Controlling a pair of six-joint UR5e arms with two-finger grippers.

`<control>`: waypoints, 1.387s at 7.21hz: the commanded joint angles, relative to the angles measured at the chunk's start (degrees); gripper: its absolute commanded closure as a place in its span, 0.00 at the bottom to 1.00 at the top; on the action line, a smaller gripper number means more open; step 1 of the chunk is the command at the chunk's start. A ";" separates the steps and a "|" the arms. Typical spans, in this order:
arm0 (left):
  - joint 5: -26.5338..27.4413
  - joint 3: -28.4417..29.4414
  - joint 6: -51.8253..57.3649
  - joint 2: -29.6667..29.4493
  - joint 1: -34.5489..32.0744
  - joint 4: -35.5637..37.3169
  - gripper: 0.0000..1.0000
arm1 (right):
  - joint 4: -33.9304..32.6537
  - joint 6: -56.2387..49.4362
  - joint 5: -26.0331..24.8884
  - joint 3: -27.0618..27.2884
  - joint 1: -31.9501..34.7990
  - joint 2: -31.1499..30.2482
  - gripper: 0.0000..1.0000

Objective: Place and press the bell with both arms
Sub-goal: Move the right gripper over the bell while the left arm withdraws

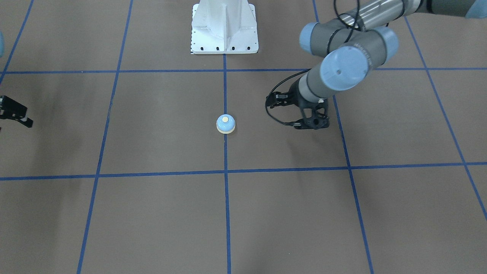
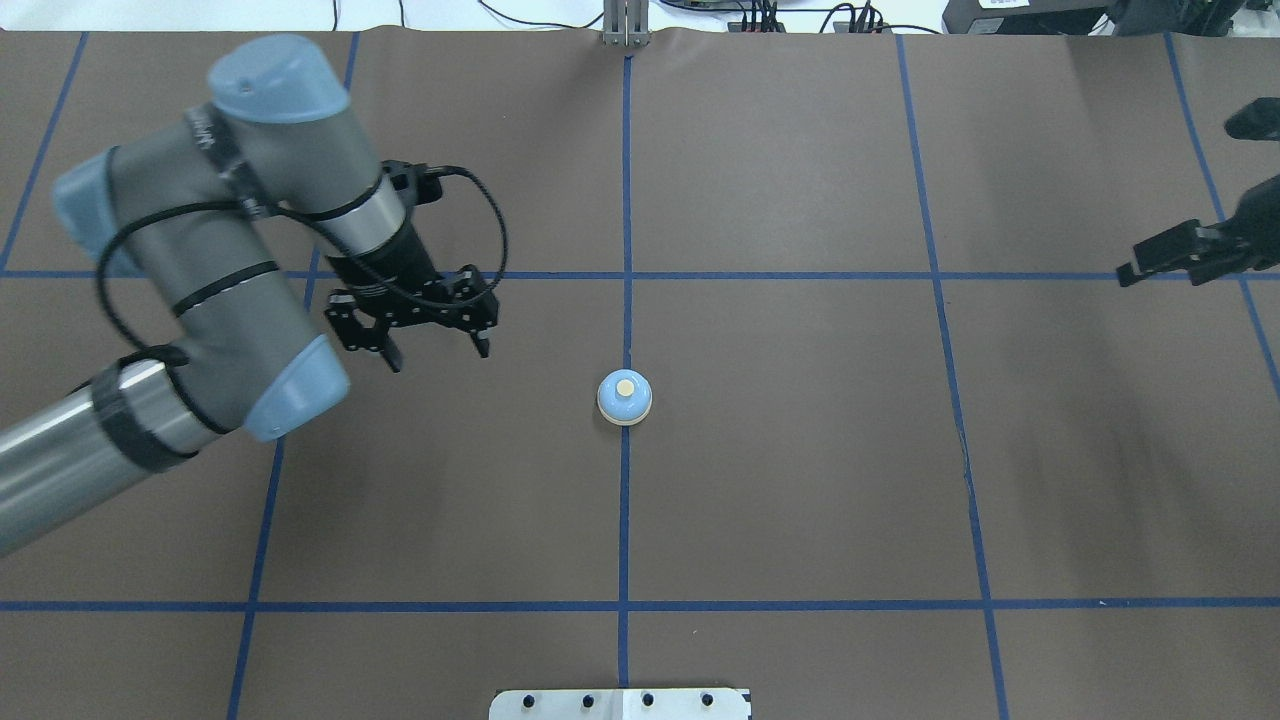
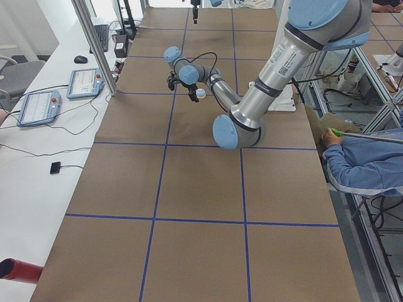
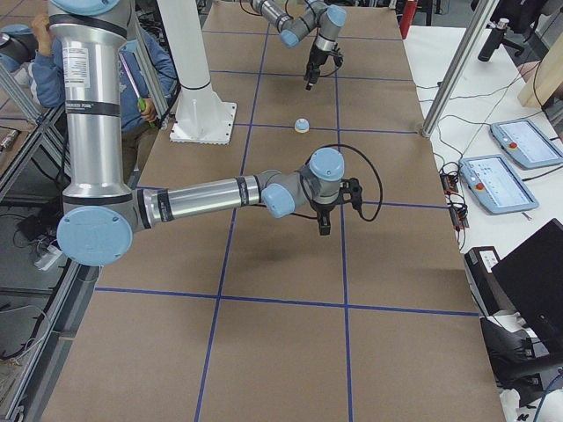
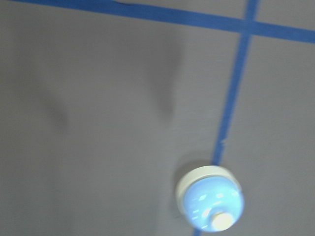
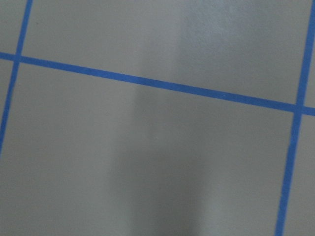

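The light-blue bell [image 2: 624, 397] with a cream base and button stands upright on the centre tape line of the brown table; it also shows in the front view [image 1: 225, 124] and the left wrist view [image 5: 212, 201]. My left gripper [image 2: 437, 355] is open and empty. It hangs well above the table, about a gripper's width away from the bell on my left side, and shows in the front view [image 1: 281, 114]. My right gripper [image 2: 1128, 273] is far off over the right part of the table. It looks open and empty and is partly cut off in the front view [image 1: 28, 122].
The white bolted pedestal [image 1: 224, 28] stands at my side of the table, in line with the bell. Blue tape lines [image 2: 780, 275] divide the brown table into squares. A seated person [image 3: 368, 160] is beside the table near the pedestal.
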 commanded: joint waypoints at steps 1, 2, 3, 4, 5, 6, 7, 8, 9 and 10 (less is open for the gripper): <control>0.24 -9.63 10.81 15.51 -5.32 -0.04 0.01 | 0.45 24.97 -18.24 4.79 -18.98 8.91 0.34; 0.07 -11.83 19.48 21.75 -9.09 0.05 0.01 | -2.69 32.22 -21.20 4.80 -24.99 14.26 0.88; -0.02 -12.64 27.92 26.86 -12.35 0.05 0.01 | -10.73 34.20 -27.14 4.89 -30.88 20.84 1.00; -0.02 -12.65 32.53 29.43 -15.08 0.23 0.01 | -17.68 35.96 -31.90 2.63 -36.59 28.57 1.00; -0.02 -12.65 33.45 30.68 -15.19 0.40 0.01 | -17.84 38.33 -32.30 -5.14 -37.52 36.04 1.00; 0.24 -12.82 33.46 30.78 -15.19 0.40 0.01 | -17.49 39.92 -32.21 -15.48 -37.53 44.64 1.00; 0.51 -12.82 33.54 31.13 -15.28 0.40 0.01 | -15.92 39.85 -32.13 -17.85 -37.53 45.69 1.00; 0.69 -12.91 33.46 31.13 -15.28 0.32 0.01 | -15.73 39.76 -31.95 -17.79 -37.53 44.65 1.00; 0.69 -12.91 33.46 31.04 -15.28 0.32 0.01 | -15.90 39.32 -31.69 -17.52 -37.61 44.12 1.00; 0.69 -12.91 33.46 31.13 -15.19 0.32 0.01 | -15.91 39.23 -31.51 -17.43 -37.62 43.94 1.00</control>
